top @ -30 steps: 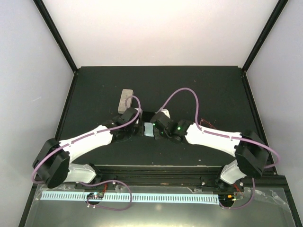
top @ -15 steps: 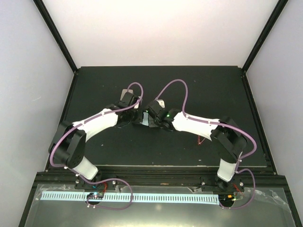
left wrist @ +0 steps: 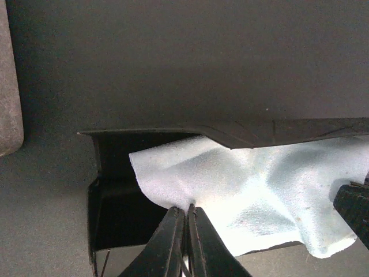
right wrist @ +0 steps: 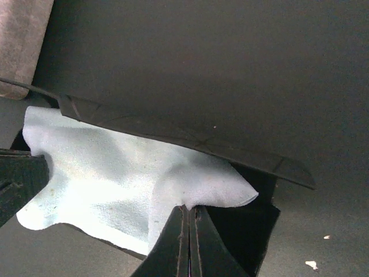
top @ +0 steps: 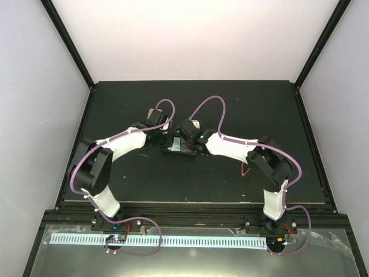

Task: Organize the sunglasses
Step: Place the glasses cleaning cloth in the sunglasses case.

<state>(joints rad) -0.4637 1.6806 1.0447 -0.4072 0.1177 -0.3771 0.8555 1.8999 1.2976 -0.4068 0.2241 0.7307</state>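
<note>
The thin red wire-frame sunglasses (top: 245,171) lie on the black desk (top: 230,104), right of centre, well apart from both tools. The left tool (left wrist: 185,213) and the right tool (right wrist: 188,210) are each clamped on the light blue soft cloth (left wrist: 248,196) over the open black oblong case (left wrist: 109,173). If they pull against each other, the cloth may slip out or drag the case.
</note>
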